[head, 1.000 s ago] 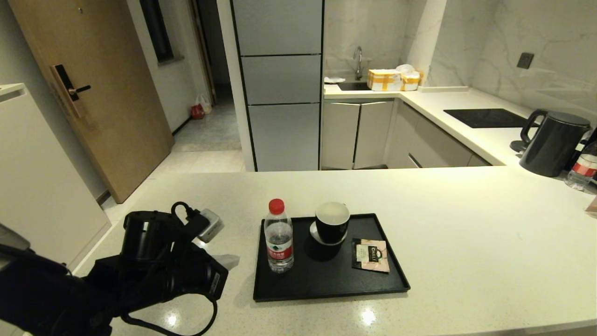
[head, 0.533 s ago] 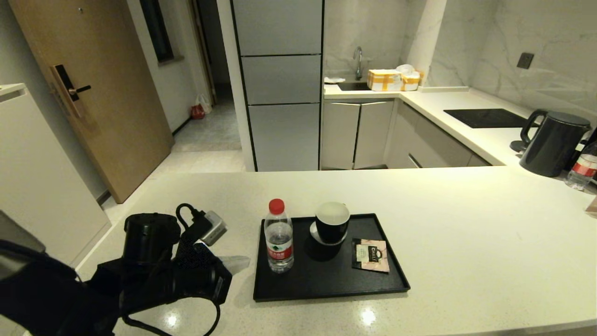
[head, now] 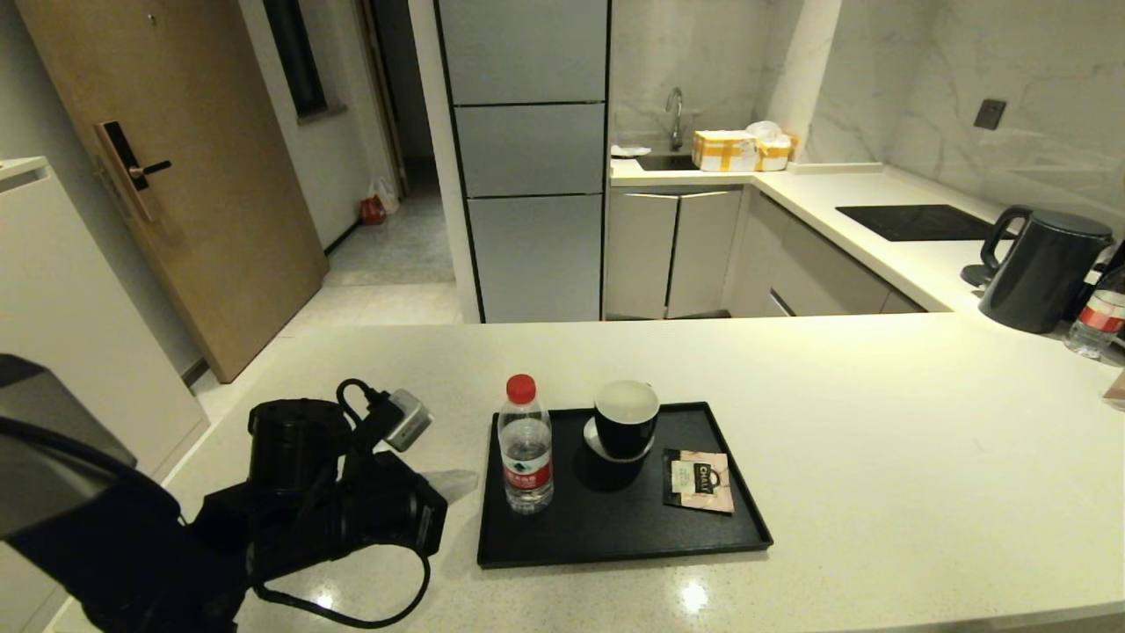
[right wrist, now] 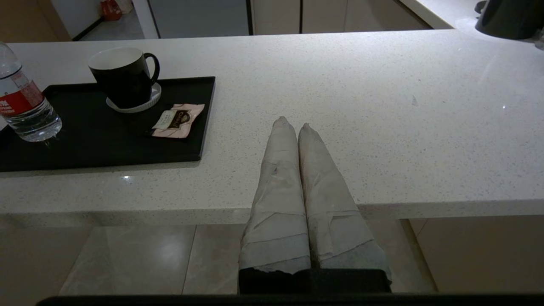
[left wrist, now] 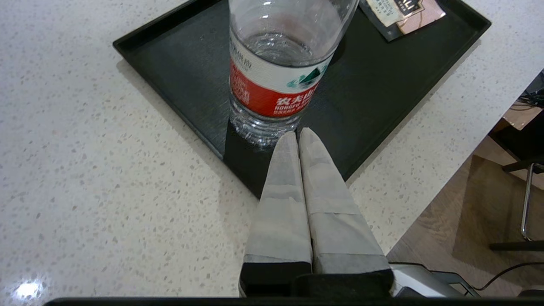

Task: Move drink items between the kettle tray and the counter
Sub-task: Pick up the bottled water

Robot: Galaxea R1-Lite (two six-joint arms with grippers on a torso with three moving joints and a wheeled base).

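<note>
Moved: left gripper (head: 453,485) closer to the water bottle (head: 526,444) than a second ago, low over the counter (head: 879,457), tip now just beside the tray's left rim.
Not moved: water bottle, tea sachet (head: 700,480) and black cup (head: 625,418), all in the same spots on the kettle tray (head: 615,536).
Left fingers: pressed together (left wrist: 285,178), nothing held, tips just short of the bottle's base (left wrist: 265,123) in the left wrist view.
Meaning for the task: looks like a reach for the bottle; no item lifted yet, so barely started.
Needed next: fingers spread apart first, since shut ones would only push the bottle.
Right gripper (right wrist: 292,126): parked by the near edge of the counter, well apart from the tray; fingers (right wrist: 314,170) together, empty.
Bottle place: upright on the left part of the tray, red cap up.
Sachet place: flat on the right part of the tray (right wrist: 127,144), near the cup.
Other things: dark kettle (head: 1041,268) and a second bottle (head: 1099,321) far off on the right; black hob panel (head: 914,221) behind; sink tap (head: 674,110) in the far corner.
In the way: low tray rim between fingers and bottle; cup just beside the bottle on its far side, easy to bump. Tall bottle could tip if nudged low.
</note>
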